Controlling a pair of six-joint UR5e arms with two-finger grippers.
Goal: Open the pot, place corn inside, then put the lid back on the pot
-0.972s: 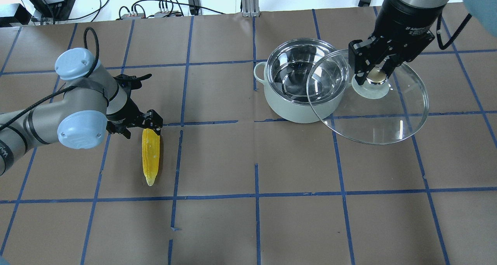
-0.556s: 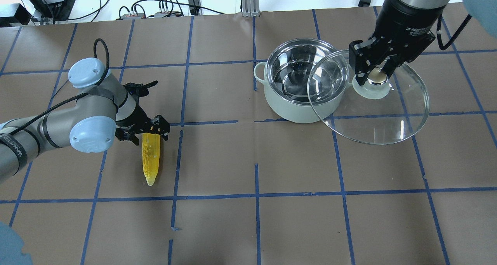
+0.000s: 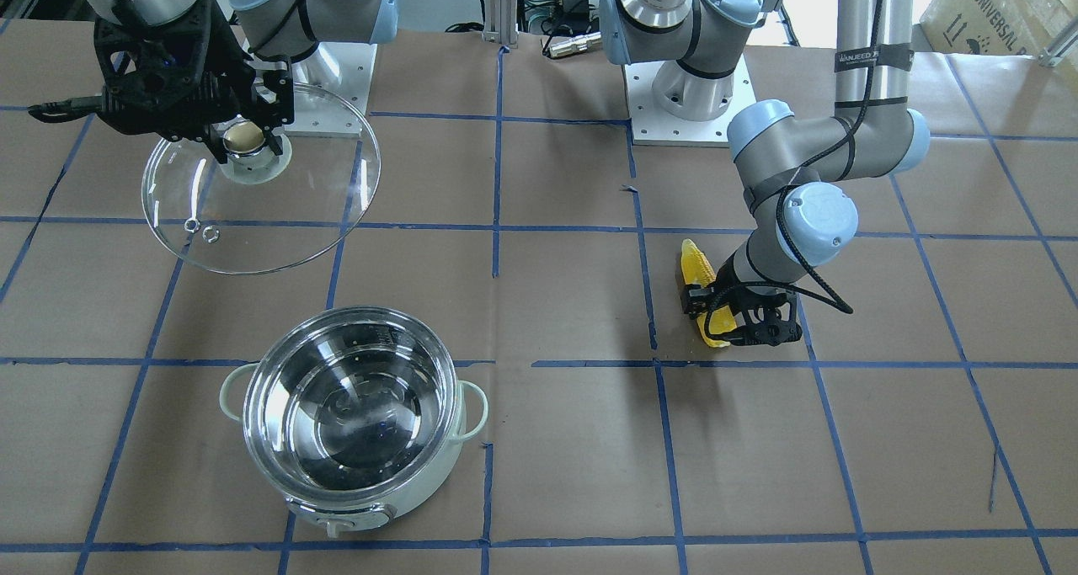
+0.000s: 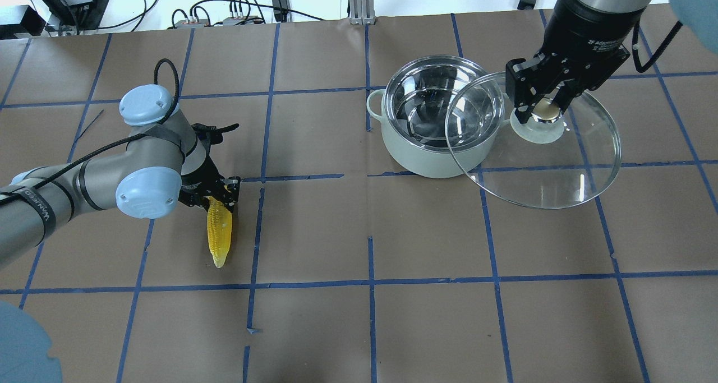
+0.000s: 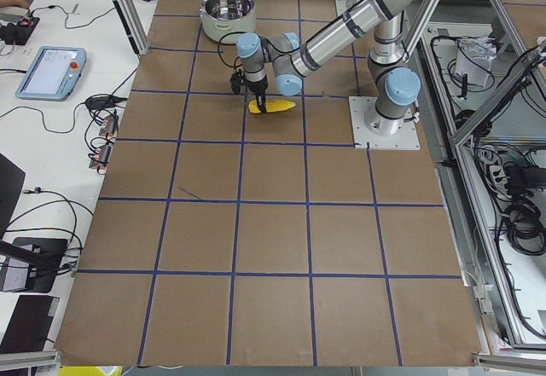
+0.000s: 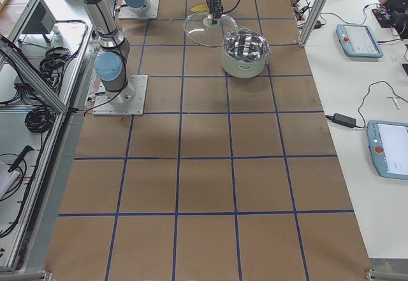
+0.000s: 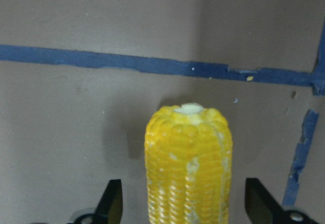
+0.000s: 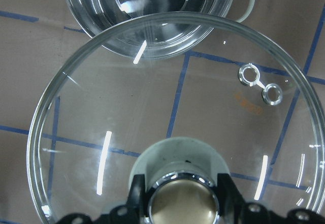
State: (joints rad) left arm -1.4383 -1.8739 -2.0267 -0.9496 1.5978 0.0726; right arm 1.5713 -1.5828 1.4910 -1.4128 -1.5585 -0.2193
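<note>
Since 1 second ago, the left arm has swung in and dropped, so the left gripper (image 4: 219, 199) now sits over the thick end of the corn (image 4: 219, 234) rather than just behind it. From where I stand, its 2 fingers (image 7: 111, 203) straddle that blunt end, 1 on each side. The wrist view shows a strip of brown paper between each finger and the kernels, so the jaws are spread and not yet pressing the cob. The corn lies flat on the table (image 4: 426, 327) in its left half, tip pointing back toward the robot and thick end pointing away. The left forearm comes in low from the side and the wrist folds down, so the gripper points at the tabletop.

Farther across, the right gripper (image 4: 541, 111) has not moved. It points straight down, its fingers clamped on the silver knob (image 8: 182, 203) of the lid (image 4: 549, 170). The glass lid hangs dome up beneath it, and the 2 vent rings (image 8: 250, 74) show through near its rim. From behind the robot, the lid's edge seems to overlap the pot (image 4: 426, 158). The front view shows a clear gap between them, with the lid on the robot's side of the pot.

Beyond it, the pot stands uncovered in the table's right half, steel bowl shining, well apart from the corn.
</note>
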